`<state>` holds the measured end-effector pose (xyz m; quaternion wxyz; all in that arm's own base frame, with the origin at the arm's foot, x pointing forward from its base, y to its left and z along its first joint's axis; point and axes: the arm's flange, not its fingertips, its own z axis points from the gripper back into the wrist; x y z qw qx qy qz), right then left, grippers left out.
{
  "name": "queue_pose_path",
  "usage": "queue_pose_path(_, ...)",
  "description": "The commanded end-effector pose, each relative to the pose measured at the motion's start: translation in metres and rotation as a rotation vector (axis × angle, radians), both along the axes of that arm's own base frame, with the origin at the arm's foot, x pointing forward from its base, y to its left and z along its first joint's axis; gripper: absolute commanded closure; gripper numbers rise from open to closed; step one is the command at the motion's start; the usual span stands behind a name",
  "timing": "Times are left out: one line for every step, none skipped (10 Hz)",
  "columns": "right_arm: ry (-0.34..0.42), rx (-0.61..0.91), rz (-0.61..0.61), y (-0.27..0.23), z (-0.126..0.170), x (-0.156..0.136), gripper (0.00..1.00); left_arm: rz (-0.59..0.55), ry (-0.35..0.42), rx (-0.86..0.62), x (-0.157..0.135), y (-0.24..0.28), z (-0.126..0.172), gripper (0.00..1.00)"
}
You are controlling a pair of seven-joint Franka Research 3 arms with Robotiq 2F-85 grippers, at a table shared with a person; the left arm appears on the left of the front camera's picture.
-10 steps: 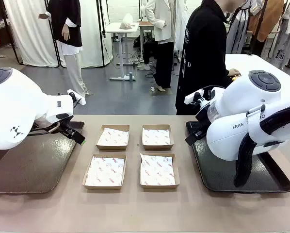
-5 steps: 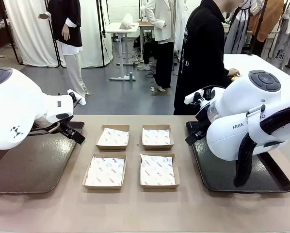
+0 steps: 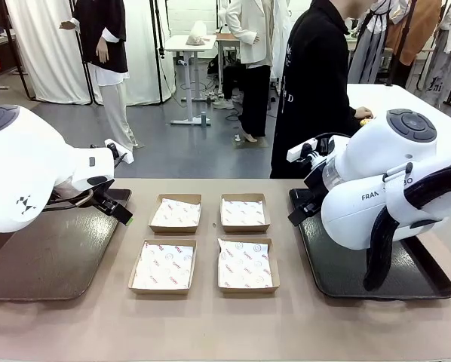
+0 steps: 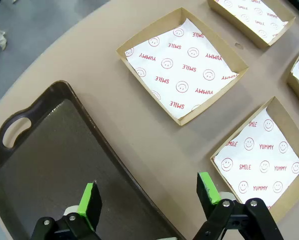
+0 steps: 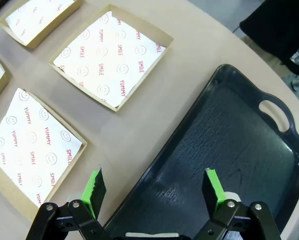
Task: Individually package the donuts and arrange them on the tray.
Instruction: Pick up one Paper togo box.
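Note:
The donuts are out of view. Two dark trays lie on the table, one on the left and one on the right, both bare. My left gripper hangs open over the inner edge of the left tray, with nothing between its green pads. My right gripper is open as well, above the inner edge of the right tray, and holds nothing. Between the trays stand several shallow cardboard boxes, each lined with printed paper.
A person in black stands at the far side, turned toward a white table at the back right, one hand on it. The near box row sits around mid-table. Bare tabletop runs along the front.
The person's body and hand have shifted slightly at the white table. Neither arm has moved, and both grippers stay open.

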<state>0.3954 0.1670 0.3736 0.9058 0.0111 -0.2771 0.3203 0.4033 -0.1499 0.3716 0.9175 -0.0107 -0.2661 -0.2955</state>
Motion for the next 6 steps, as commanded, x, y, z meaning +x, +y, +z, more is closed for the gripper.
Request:
queue_pose_path(0.0, 0.0, 0.0, 0.0, 0.0, 0.0, 0.0, 0.0, 0.0, 0.0, 0.0, 0.0, 0.0, 0.0)
queue_pose_path(0.0, 0.0, 0.0, 0.0, 0.0, 0.0, 0.0, 0.0, 0.0, 0.0, 0.0, 0.0, 0.0, 0.0)
queue_pose_path(0.0, 0.0, 0.0, 0.0, 0.0, 0.0, 0.0, 0.0, 0.0, 0.0, 0.0, 0.0, 0.0, 0.0)
queue_pose_path(-0.022, -0.03, 0.007, -0.003, 0.012, -0.021, 0.0, -0.074, -0.001, 0.006, -0.021, 0.006, 0.009, 0.0)
queue_pose_path(-0.001, -0.035, 0.022, -0.013, 0.023, -0.052, 0.0, -0.085, 0.03, 0.038, -0.051, 0.022, 0.013, 0.0)
queue_pose_path(0.03, -0.038, 0.041, -0.023, 0.03, -0.081, 0.0, -0.109, 0.079, 0.043, -0.079, 0.036, 0.016, 0.0)
